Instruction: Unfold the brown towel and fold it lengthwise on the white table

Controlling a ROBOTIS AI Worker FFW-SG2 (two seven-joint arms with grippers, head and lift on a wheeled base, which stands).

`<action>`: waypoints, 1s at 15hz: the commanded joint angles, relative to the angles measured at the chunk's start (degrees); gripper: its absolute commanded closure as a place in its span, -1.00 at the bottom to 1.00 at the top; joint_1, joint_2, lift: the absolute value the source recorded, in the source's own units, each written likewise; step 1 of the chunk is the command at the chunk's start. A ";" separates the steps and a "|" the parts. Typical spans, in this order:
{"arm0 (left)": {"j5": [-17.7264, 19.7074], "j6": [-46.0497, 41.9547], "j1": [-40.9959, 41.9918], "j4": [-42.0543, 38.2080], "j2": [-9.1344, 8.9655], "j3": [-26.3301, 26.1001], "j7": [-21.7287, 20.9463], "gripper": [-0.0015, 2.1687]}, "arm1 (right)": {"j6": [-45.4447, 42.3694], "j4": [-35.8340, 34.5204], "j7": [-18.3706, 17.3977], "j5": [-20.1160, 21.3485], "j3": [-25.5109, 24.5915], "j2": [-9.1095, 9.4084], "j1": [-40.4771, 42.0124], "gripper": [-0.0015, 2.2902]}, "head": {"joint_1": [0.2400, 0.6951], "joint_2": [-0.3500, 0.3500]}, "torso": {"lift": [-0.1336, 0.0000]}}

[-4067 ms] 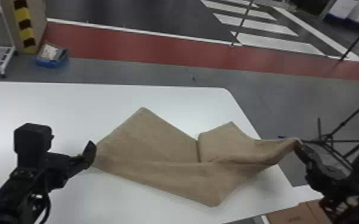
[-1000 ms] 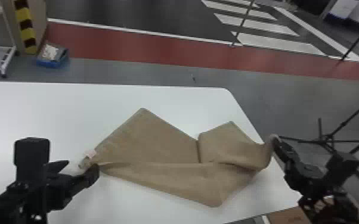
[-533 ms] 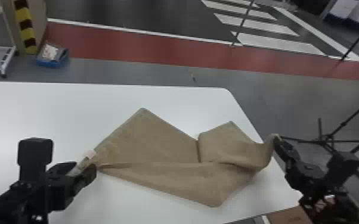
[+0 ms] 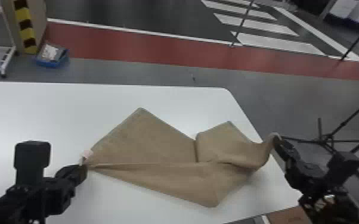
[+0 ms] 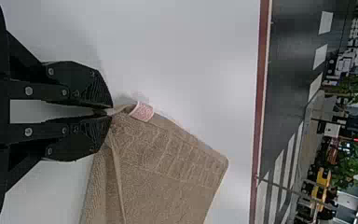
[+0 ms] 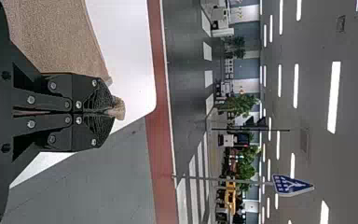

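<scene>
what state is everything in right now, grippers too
brown towel: partly spread, folds in it, right end lifted
pale tag: exposed at the towel's edge
left gripper: shut on a towel corner
right gripper: shut on bunched towel
white table: partly covered
blue bin: on the floor, holding something pale

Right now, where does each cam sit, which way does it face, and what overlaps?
Head view: on the head, looking forward and down at the towel on the table; left arm and right arm show.
Left wrist view: on that wrist, facing past the left fingers over the towel's tagged corner.
Right wrist view: on that wrist, facing past the right fingers over a table corner toward ceiling lights.
Shared: head and left wrist views both show the pink tag.
</scene>
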 commanded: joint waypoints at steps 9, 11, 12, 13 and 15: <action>3.05 -2.99 14.55 -30.15 0.17 11.42 7.25 0.66 | 5.56 -1.58 2.85 3.60 -2.06 -6.68 -2.81 0.29 | 1.00 -1.00 | -0.84; 6.39 -1.23 16.31 -34.37 0.26 14.32 8.48 0.66 | 8.72 -1.67 4.96 4.39 -2.15 -6.77 -3.16 0.30 | 1.00 -1.00 | -0.84; 6.83 0.17 16.13 -34.72 0.44 14.94 8.66 0.66 | 11.53 -1.67 6.19 4.30 -1.53 -6.41 -3.16 0.30 | 1.00 -1.00 | -0.84; 7.71 0.17 15.61 -34.63 0.70 15.73 9.01 0.66 | 15.05 -2.28 6.80 4.30 0.14 -6.24 -3.78 0.30 | 1.00 -1.00 | -0.84; 9.03 0.17 13.14 -33.84 1.23 17.31 9.63 0.66 | 23.66 -2.55 7.51 4.21 4.44 -6.15 -7.56 0.30 | 1.00 -1.00 | -0.84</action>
